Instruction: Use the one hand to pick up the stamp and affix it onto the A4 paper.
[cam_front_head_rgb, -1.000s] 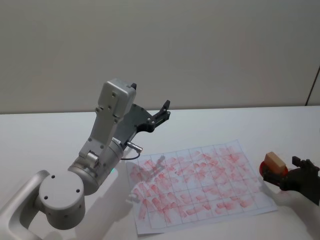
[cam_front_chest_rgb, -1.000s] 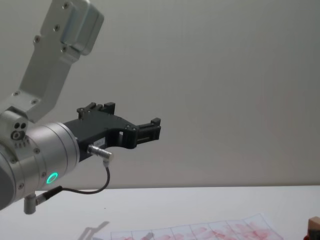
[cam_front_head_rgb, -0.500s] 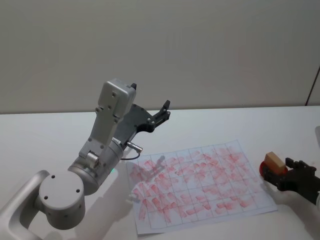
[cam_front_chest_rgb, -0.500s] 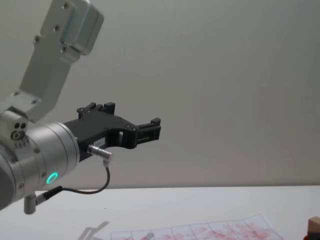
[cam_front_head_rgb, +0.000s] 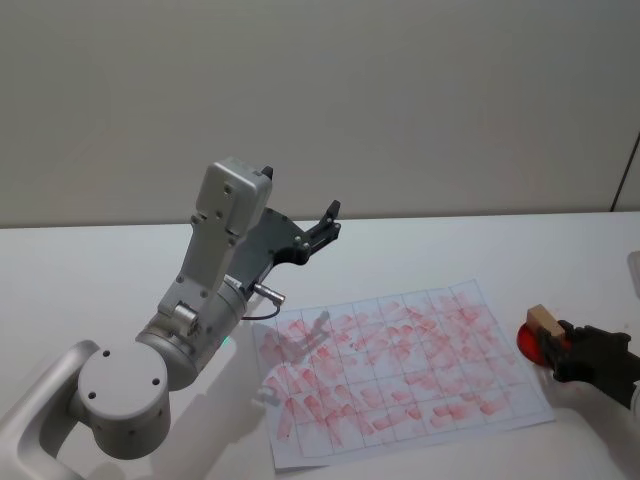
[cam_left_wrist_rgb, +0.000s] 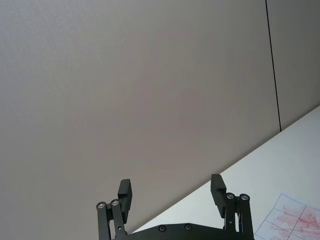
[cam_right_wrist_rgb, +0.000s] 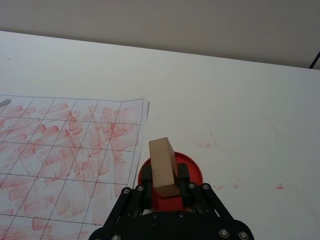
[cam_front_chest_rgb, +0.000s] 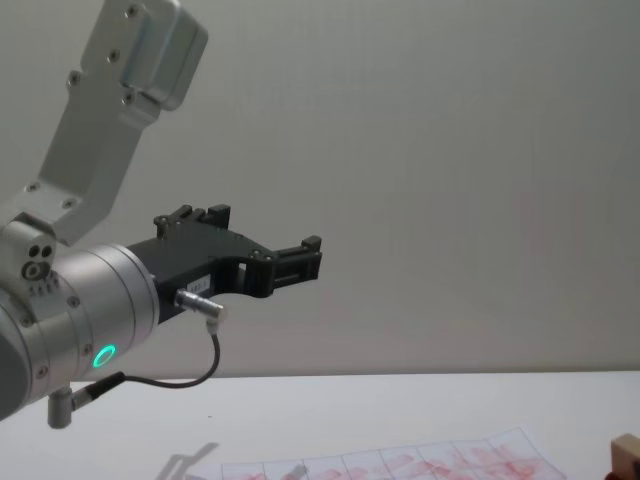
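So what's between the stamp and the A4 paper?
The red ink pad's rim under the stamp, right wrist view; right gripper straddles the stamp, left gripper raised high.

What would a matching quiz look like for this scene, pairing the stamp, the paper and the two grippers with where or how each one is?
Things:
1. the stamp
2. the A4 paper
3. the left gripper
4. the right gripper

Place or state:
A. raised above the table, open
B. flat on the table, covered in red marks
C. standing on the red pad
D. low on the right, at the stamp

Pairs: 1-C, 2-B, 3-A, 4-D.
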